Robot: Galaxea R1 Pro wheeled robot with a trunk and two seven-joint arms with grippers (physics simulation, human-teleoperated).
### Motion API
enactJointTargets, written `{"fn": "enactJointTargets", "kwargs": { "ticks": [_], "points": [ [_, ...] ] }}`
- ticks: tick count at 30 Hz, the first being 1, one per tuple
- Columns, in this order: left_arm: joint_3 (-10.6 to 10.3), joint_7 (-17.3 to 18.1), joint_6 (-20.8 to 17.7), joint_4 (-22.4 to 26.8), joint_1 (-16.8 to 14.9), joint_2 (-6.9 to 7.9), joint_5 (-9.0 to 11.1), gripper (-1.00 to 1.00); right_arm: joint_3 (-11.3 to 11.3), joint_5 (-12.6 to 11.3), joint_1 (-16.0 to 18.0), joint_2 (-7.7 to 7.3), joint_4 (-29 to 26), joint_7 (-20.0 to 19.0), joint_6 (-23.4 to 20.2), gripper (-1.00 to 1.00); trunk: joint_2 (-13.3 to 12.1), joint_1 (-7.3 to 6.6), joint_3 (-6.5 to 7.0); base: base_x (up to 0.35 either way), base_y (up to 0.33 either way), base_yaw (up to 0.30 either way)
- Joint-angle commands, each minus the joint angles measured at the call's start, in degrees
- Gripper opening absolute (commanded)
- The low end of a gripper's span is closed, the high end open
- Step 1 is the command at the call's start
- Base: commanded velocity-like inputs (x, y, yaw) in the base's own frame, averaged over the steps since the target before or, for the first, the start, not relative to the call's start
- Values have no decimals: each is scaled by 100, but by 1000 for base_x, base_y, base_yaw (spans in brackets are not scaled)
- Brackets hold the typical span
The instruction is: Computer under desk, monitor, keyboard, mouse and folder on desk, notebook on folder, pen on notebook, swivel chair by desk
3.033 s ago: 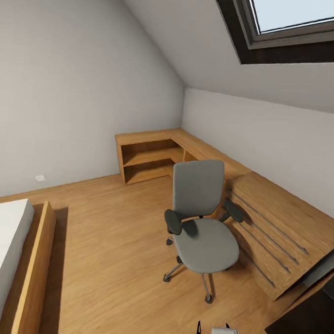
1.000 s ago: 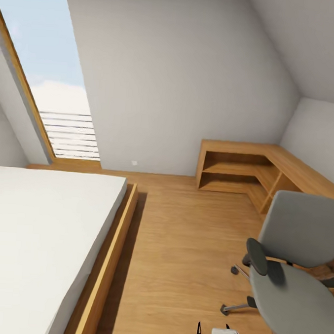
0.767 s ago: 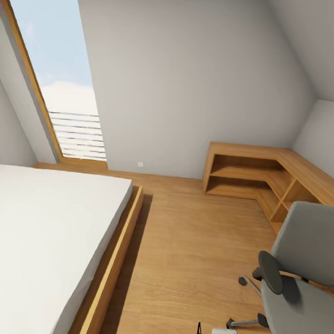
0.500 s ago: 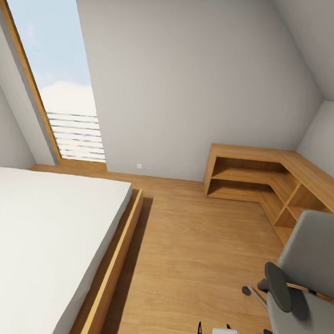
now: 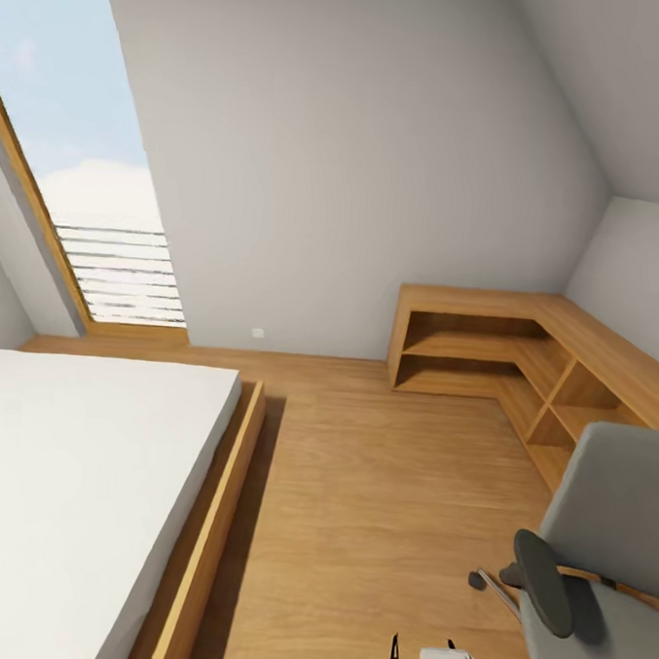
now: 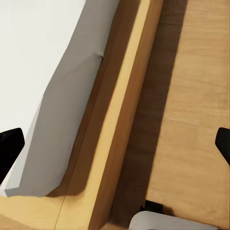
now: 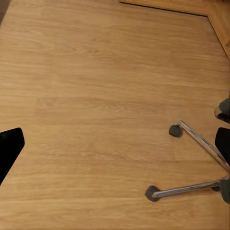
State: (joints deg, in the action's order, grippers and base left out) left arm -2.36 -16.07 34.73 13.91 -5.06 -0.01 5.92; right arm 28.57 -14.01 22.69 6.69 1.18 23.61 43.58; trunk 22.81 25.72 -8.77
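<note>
I am in the bedroom, over its light wood plank floor (image 5: 378,489). The swivel chair (image 5: 611,503), grey padded with a black armrest (image 5: 543,582), stands at the lower right of the head view, cut off by the frame edge. Its metal legs and castors (image 7: 175,130) show in the right wrist view. My right gripper (image 7: 115,143) hangs open over bare floor beside that base, nothing between its black fingertips (image 7: 9,148). My left gripper (image 6: 115,146) is open too, above the edge of the bed.
A low bed with a white mattress (image 5: 67,470) and a wooden frame (image 5: 210,527) takes up the left. A wooden corner shelf unit (image 5: 485,344) runs along the far and right walls. A tall slanted window (image 5: 77,158) is at the far left. A floor strip lies between bed and chair.
The camera has swung left: the chair went from mid-picture to the right edge, and the bed and window came into view. In the last half second the picture slid slightly left.
</note>
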Motion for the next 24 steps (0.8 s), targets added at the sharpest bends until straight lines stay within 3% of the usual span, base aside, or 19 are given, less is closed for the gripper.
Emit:
{"fn": "enactJointTargets", "kwargs": {
  "ticks": [1, 24],
  "points": [
    [-28, -1, 20, -2, -4, 1, 59, 100, 48, -38, 4, 2, 13, 21, 19, 100, 11, 6, -12, 303, 0, -12],
    [-28, -8, 16, -2, -4, -6, 53, 100, 52, -32, -28, -1, 14, 21, 19, 100, 11, 6, -12, 328, 0, -1]
  ]
}}
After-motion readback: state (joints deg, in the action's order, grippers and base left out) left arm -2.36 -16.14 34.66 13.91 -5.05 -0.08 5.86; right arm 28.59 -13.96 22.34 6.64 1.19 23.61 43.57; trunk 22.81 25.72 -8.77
